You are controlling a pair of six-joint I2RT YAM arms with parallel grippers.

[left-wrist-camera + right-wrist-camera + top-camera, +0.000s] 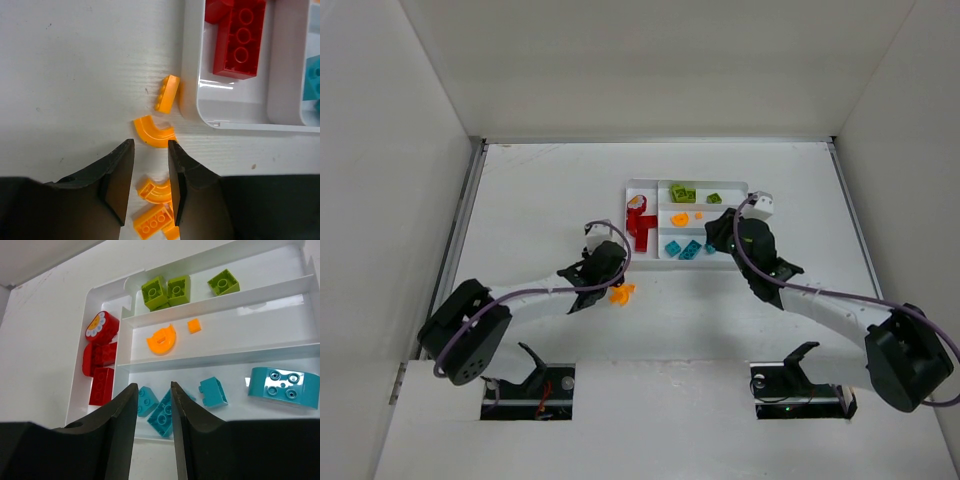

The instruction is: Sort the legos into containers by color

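Several orange legos (154,131) are seen loose on the table (75,75), just off the near left corner of the tray (190,75). The lowest of them is cut off by the frame edge in the left wrist view and two are partly hidden by the fingers, so no exact count can be given. A small sloped piece (167,93) is laid with its long axis almost parallel to the tray's left outer wall, just beside it; whether they touch cannot be told. A curved piece (150,127) is turned with its hollow side toward that tray corner. The left gripper (150,145) is held over this cluster with its jaws parted and nothing clasped. Inside the tray, red legos (101,385) are gathered in the tall narrow section at its left end, a long red brick (240,37) lying lengthwise along it. Green legos (178,289) are found in the far long section, two orange ones in the middle section and teal legos (212,391) in the near one, where a teal arch (284,386) lies lengthwise. One teal brick is half hidden behind the right gripper (153,387), which is held above the tray's right end, jaws narrowly parted and empty.
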